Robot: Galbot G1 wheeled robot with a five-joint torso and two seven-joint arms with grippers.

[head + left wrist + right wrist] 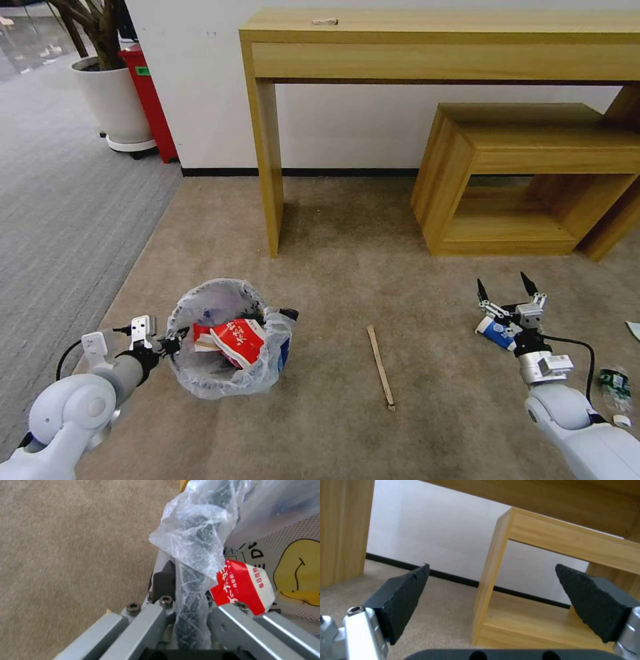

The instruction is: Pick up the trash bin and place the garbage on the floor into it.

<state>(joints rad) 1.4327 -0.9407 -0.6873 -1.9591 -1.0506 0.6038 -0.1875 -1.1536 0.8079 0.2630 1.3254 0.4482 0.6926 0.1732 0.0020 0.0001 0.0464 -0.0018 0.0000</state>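
Observation:
The trash bin (227,377), small, black and lined with a crinkly clear bag, is at the left on the beige floor (333,267). My left gripper (170,345) is shut on its near rim; the left wrist view shows the bagged rim (191,597) pinched between the jaws. Red wrappers (237,339) lie inside, also seen as a red wrapper (243,585) beside a yellow smiley face on the bin's mesh wall. My right gripper (507,288) is open, held high above the floor, where a blue-white paper cup (495,332) lies. A wooden stick (381,365) lies between the arms. A small bottle (615,390) lies at the far right.
A tall wooden console table (267,167) stands against the wall, with a low wooden bench (527,173) to its right. A white planter (113,100) and a red bin (150,100) stand at the back left on grey striped carpet (60,200).

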